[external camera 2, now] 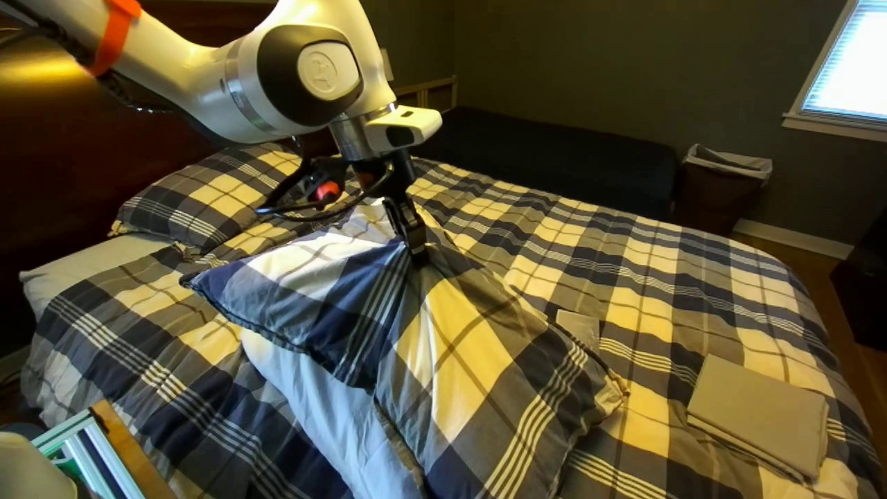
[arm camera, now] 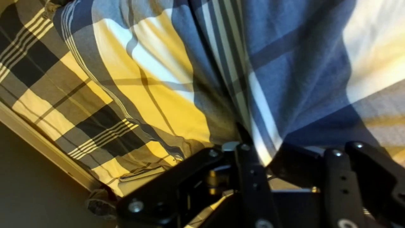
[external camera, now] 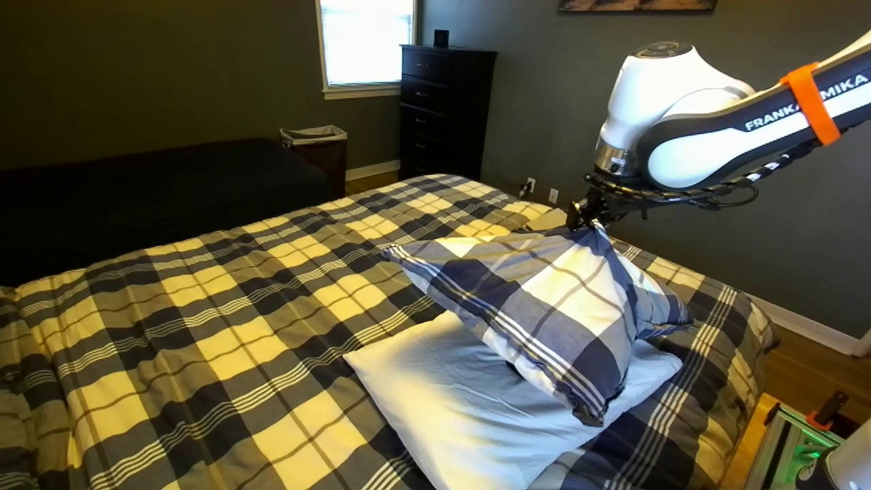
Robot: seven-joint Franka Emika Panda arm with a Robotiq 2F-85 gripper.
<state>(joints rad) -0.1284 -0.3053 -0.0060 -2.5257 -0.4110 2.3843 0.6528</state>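
Note:
My gripper (external camera: 586, 219) is shut on a plaid pillow (external camera: 544, 286) in blue, white, grey and yellow, pinching a fold of its cover near the middle. In both exterior views the pillow hangs from the gripper (external camera 2: 417, 253) with its corners drooping; the pillow (external camera 2: 457, 346) is partly raised above the bed. In the wrist view the pinched cloth (arm camera: 262, 126) runs in between the black fingers (arm camera: 269, 158). A plain white pillow (external camera: 469, 408) lies flat on the bed under the plaid pillow. It also shows in an exterior view (external camera 2: 312, 395), largely covered by the plaid one.
The bed has a matching plaid comforter (external camera: 238, 347). Another plaid pillow (external camera 2: 215, 197) lies by the headboard. A folded beige cloth (external camera 2: 759, 416) lies on the bed. A black dresser (external camera: 446, 109), a lined hamper (external camera: 316, 150) and a dark-covered low piece of furniture (external camera: 156, 197) stand beyond.

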